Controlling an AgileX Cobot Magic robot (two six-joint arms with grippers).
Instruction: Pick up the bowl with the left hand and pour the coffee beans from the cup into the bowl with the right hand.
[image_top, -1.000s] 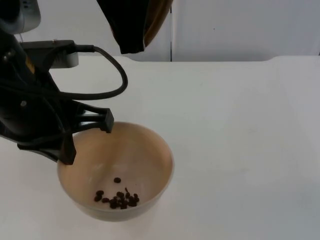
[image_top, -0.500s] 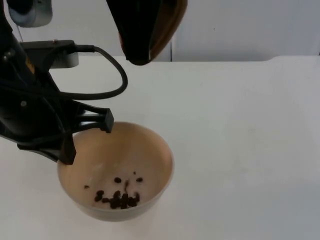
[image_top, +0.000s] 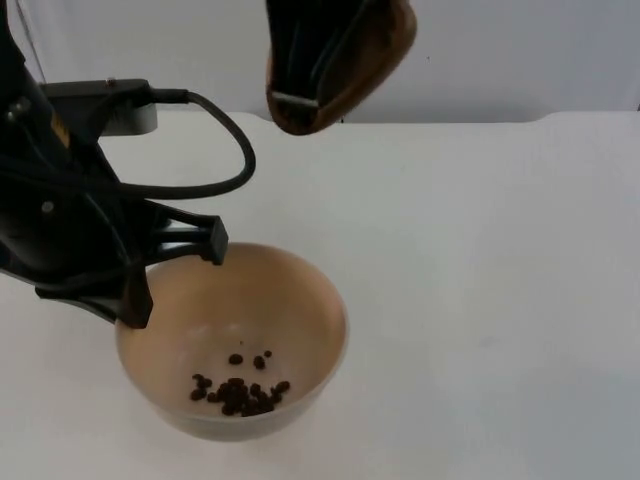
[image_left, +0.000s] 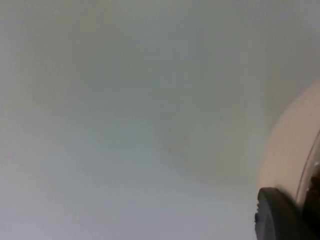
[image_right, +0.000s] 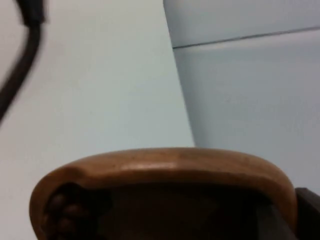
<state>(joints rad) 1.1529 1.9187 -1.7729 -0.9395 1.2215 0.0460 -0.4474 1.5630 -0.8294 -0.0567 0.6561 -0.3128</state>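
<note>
Bowl gripped at rim by left claw, beans already inside. Cup held tilted above by right claw; claw is shut on it. Pour judged nearly done.

No text, label, brand, number or sign can be read anywhere. The bowl, the wooden cup, the white bench and the grey partition wall all carry plain, unmarked surfaces, as does the black arm hardware.
</note>
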